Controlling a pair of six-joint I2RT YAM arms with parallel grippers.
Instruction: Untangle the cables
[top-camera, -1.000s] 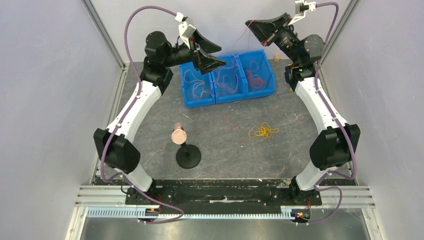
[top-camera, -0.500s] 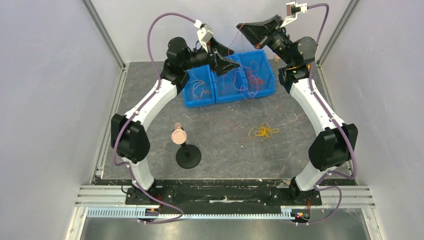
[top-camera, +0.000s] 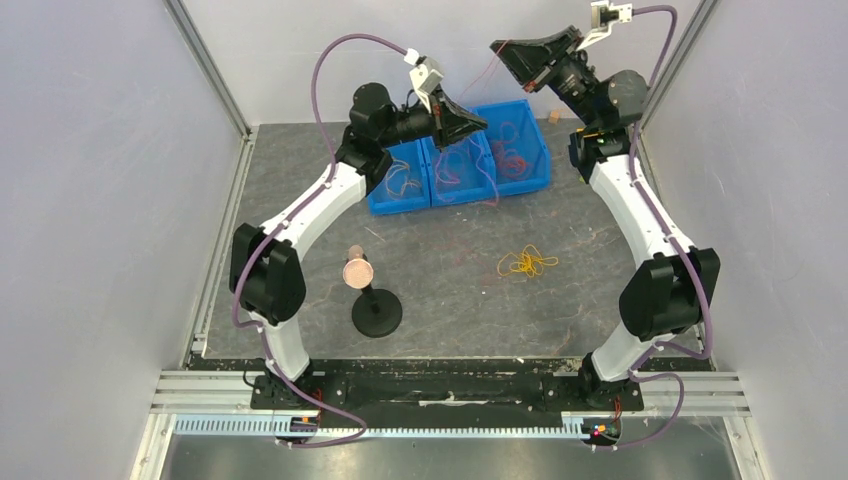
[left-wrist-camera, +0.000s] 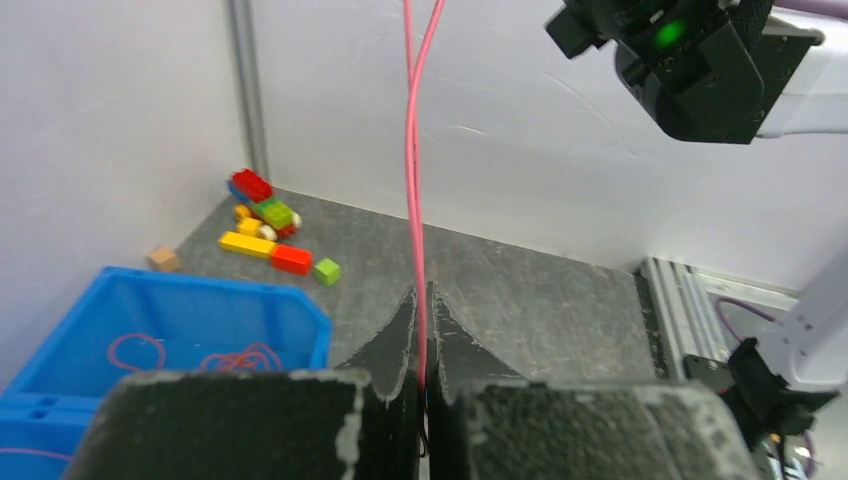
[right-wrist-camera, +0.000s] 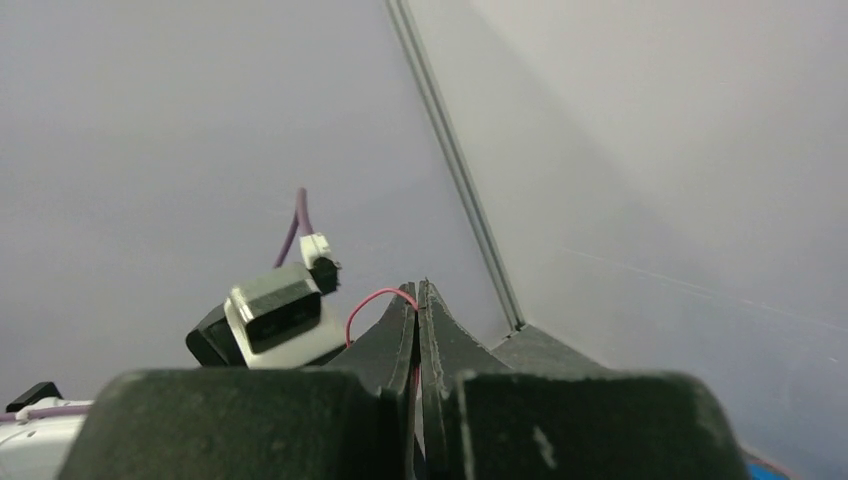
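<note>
Two tools: the left tool and the right tool, with one pink cable between them. Below them are three blue bins. Nearer the arm bases are one yellow cable tangle and one black stand. One wooden cube lies behind the right tool.

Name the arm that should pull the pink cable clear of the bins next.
Right, probably. The right hand is shut on the pink cable higher up, raised well above the blue bins. The left hand pinches the same cable lower, well above the bins, so it suits anchoring.
</note>
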